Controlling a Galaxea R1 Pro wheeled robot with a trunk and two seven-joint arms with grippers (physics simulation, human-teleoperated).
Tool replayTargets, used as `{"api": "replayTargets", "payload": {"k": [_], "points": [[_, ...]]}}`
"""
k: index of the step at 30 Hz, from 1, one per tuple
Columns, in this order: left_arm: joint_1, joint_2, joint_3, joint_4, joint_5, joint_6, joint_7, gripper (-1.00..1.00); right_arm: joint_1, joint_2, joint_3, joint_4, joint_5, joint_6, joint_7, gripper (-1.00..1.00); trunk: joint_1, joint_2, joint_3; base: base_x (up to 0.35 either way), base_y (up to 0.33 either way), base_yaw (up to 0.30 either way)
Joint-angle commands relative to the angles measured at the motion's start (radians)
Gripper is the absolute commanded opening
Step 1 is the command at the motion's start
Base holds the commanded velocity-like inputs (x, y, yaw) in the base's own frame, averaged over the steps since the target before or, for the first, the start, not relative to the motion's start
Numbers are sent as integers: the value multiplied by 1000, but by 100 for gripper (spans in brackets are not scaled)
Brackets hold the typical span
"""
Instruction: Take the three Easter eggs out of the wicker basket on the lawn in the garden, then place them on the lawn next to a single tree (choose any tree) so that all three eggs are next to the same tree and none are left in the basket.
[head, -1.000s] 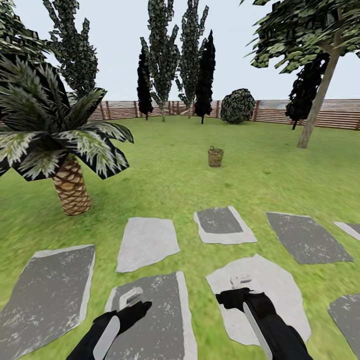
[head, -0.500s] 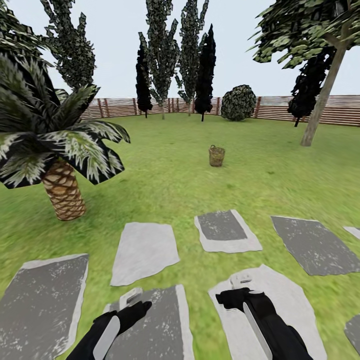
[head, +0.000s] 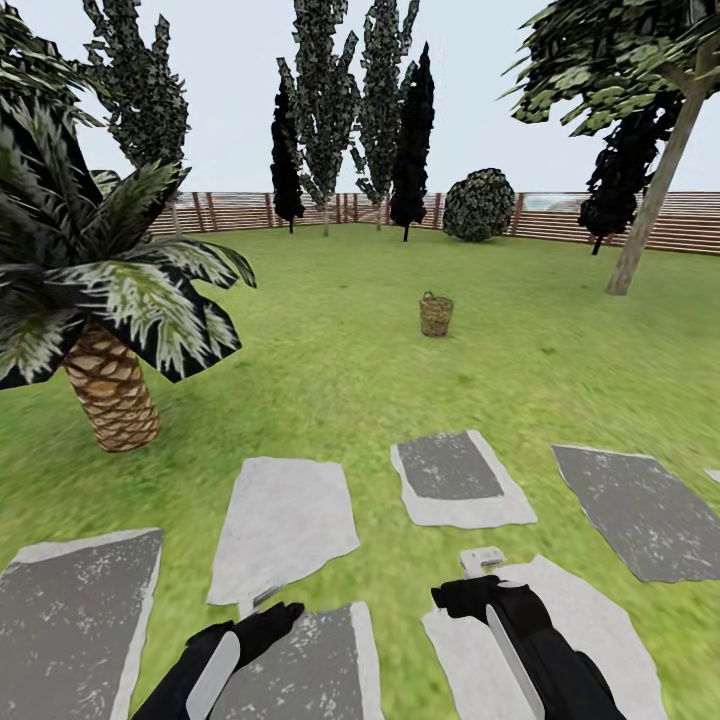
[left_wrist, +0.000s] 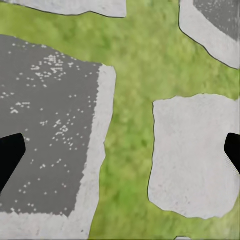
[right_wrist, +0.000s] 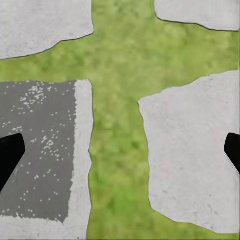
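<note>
Nearest, my grippers: left gripper (head: 262, 598) and right gripper (head: 483, 562) at frame bottom, both spread wide, empty, over paving stones (head: 283, 525).
Mid-frame: wicker basket (head: 435, 314) on the lawn (head: 340, 360); I couldn't see its contents.
Upper right: tree (head: 650, 205).

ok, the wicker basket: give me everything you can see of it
The wicker basket is small in the head view, far ahead on the lawn. Brown open weave, deep, upright, a small loop handle at the rim's left. It stands alone on grass beyond the stepping stones; nothing touches it. Its contents can't be made out.
</note>
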Motion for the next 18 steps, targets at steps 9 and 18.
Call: {"api": "replayTargets", "payload": {"k": [9, 18], "points": [[0, 0, 0, -1, 5, 4, 2, 100, -1, -1, 2, -1, -5, 4, -1, 100, 1, 0, -1, 334, 0, 0], [0, 0, 0, -1, 5, 4, 2, 100, -1, -1, 1, -1, -5, 4, -1, 100, 1, 0, -1, 334, 0, 0]]}}
